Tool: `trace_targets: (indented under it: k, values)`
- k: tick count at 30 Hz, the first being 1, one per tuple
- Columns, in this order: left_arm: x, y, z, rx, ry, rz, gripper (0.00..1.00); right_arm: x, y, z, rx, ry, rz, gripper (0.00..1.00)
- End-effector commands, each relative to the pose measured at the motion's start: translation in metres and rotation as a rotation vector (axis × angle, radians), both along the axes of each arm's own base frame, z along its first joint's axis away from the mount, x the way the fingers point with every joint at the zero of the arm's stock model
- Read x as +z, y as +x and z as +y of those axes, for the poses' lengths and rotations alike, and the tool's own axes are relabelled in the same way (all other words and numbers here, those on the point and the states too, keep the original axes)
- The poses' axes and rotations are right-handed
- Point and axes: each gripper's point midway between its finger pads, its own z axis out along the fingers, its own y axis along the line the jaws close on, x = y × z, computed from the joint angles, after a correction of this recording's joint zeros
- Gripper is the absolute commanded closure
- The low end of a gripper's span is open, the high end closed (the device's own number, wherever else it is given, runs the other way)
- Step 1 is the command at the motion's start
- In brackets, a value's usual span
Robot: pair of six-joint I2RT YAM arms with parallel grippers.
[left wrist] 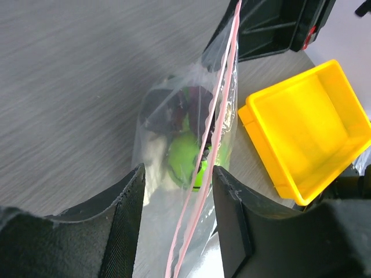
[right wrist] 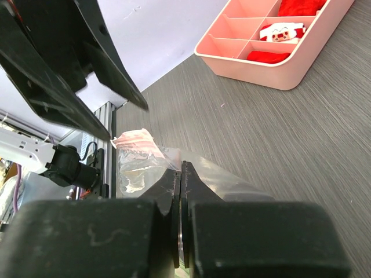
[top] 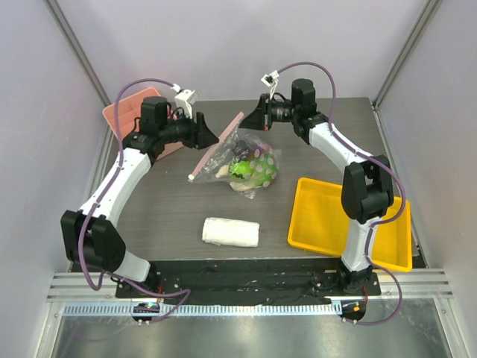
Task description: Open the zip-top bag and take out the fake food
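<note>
- Right gripper (right wrist: 181, 174): clamped on the zip-top bag (left wrist: 174, 145) edge.
- Left gripper (left wrist: 177, 191): about half open around the pink zip strip (left wrist: 217, 110), holding nothing.
- Fake food (left wrist: 185, 159) all inside, zip seemingly unopened; everything left to do.

Left claw (left wrist: 177, 191), right claw (right wrist: 181, 174) black; cables (top: 333, 93) purple.

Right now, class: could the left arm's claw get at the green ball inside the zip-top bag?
Probably not yet. The left claw, open, straddles the pink zip strip, but the green ball lies behind the clear plastic of the zip-top bag, and the strip looks unopened. The right claw pinches the bag.
</note>
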Motion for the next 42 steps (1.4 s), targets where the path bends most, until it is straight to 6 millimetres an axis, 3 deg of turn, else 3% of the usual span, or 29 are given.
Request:
trace_targets:
  k: [1, 16, 27, 35, 37, 42]
  values:
    - [0.047, -0.002, 0.013, 0.012, -0.072, -0.098, 0.5, 0.033, -0.01, 0.0, 0.027, 0.038, -0.095, 0.99]
    - [0.031, 0.001, 0.005, -0.031, -0.106, -0.043, 0.58, 0.035, -0.013, 0.001, 0.036, 0.042, -0.1, 0.99]
    - [0.006, 0.005, -0.006, -0.049, -0.081, 0.009, 0.66, 0.036, -0.014, 0.002, 0.041, 0.045, -0.101, 0.98]
    - [-0.004, -0.001, -0.019, -0.085, -0.076, 0.034, 0.66, 0.035, -0.016, 0.004, 0.046, 0.047, -0.099, 0.99]
    - [-0.007, 0.001, -0.014, -0.051, -0.056, 0.03, 0.61, 0.034, -0.016, 0.003, 0.048, 0.047, -0.098, 0.98]
    - [0.015, 0.005, 0.002, 0.058, -0.041, -0.021, 0.53, 0.036, -0.017, 0.004, 0.05, 0.047, -0.104, 0.99]
